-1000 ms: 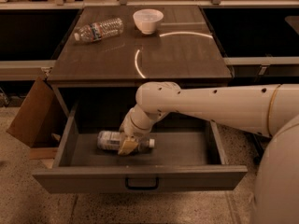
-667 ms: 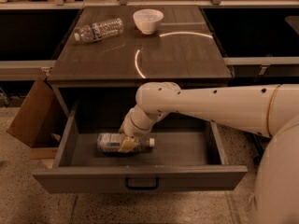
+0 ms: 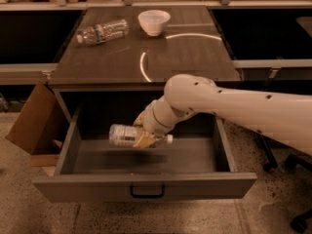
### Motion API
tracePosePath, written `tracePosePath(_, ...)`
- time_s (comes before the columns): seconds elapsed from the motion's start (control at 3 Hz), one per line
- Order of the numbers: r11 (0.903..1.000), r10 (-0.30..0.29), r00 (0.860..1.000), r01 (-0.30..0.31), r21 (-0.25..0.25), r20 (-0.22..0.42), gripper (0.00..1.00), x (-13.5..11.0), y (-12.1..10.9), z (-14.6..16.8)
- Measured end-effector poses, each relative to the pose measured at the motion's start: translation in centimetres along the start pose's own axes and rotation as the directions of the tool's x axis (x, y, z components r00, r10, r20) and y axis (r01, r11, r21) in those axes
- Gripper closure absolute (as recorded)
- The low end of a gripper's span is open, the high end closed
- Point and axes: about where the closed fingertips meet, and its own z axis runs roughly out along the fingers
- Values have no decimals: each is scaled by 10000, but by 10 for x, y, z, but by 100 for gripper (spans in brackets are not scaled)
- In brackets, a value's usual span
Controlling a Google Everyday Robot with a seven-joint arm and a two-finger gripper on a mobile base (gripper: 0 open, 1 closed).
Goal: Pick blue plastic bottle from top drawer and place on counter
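The blue plastic bottle (image 3: 123,134) lies sideways, its white cap pointing right, held a little above the floor of the open top drawer (image 3: 146,185), with a shadow under it. My gripper (image 3: 144,139) reaches down into the drawer from the right and is shut on the bottle's middle. The cream arm crosses over the drawer's right half. The counter (image 3: 190,57) is the dark glossy top right behind and above the drawer.
On the counter a clear ribbed bottle (image 3: 102,31) lies at the back left and a white bowl (image 3: 154,22) stands at the back centre. A cardboard box (image 3: 30,123) leans left of the drawer. Chair wheels (image 3: 298,222) show at the lower right.
The bottle has risen off the drawer floor in my gripper and now hangs a little higher; the arm's wrist has lifted with it.
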Motion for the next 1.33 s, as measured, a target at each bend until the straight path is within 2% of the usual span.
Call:
tracePosePath(0.33,9942,-226,9992,189,1061,341,100,10,-17,-71)
tracePosePath(1.0,9680,-886,9955,782,2384,330,100,10,-41,-173)
tracePosePath(1.33,9680,-886,9955,782,2387,330,100,10,-41,-173)
